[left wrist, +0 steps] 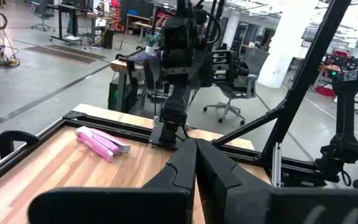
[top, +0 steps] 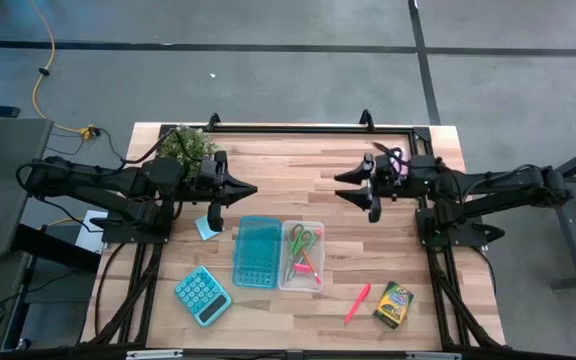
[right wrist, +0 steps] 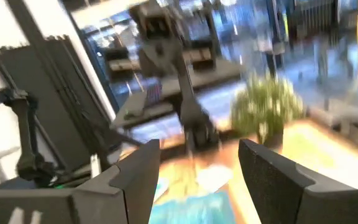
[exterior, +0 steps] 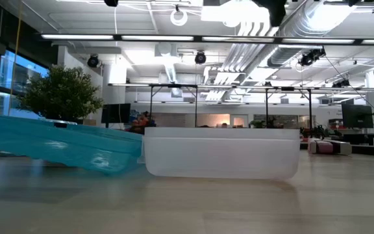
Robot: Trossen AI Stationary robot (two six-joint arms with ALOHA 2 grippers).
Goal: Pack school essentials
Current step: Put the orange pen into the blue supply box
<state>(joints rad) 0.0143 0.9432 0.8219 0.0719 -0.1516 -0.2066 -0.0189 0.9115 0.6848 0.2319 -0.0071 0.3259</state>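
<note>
A clear plastic box stands at the table's middle. It holds green-handled scissors, thin pencils and small pink pieces. A teal lid lies against its left side, tilted in the low view. A light-blue note pad lies left of the lid. A pink marker and a yellow-green crayon box lie near the front right. My left gripper is shut and empty above the table, beyond the lid. My right gripper is open and empty, facing it.
A teal calculator lies at the front left. A small plant stands at the far left. A pink-and-purple item lies at the far right by the right arm. A black frame rail runs along the far edge.
</note>
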